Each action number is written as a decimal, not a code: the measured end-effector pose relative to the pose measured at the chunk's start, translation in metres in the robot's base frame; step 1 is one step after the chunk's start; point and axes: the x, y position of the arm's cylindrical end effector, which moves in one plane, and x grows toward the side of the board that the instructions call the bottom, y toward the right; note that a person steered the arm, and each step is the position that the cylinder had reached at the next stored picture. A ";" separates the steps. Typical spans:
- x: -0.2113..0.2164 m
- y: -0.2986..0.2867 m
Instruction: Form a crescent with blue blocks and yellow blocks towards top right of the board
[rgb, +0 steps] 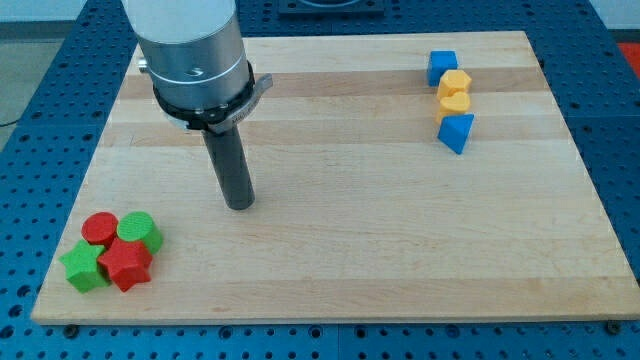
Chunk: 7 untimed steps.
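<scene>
A blue cube (442, 67) sits near the view's top right. Just below it is a yellow hexagon (455, 84), then a second yellow block (454, 104), then a blue triangular block (456, 132). The four touch in a short, slightly curved column. My tip (239, 204) rests on the board at the left of centre, far to the left of these blocks and above and to the right of the red and green cluster.
At the view's bottom left sits a tight cluster: a red cylinder (99, 229), a green cylinder (140, 231), a green star (84, 267) and a red star (126, 263). The wooden board (350, 230) lies on a blue perforated table.
</scene>
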 end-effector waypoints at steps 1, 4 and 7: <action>0.000 0.007; -0.042 0.153; -0.053 0.262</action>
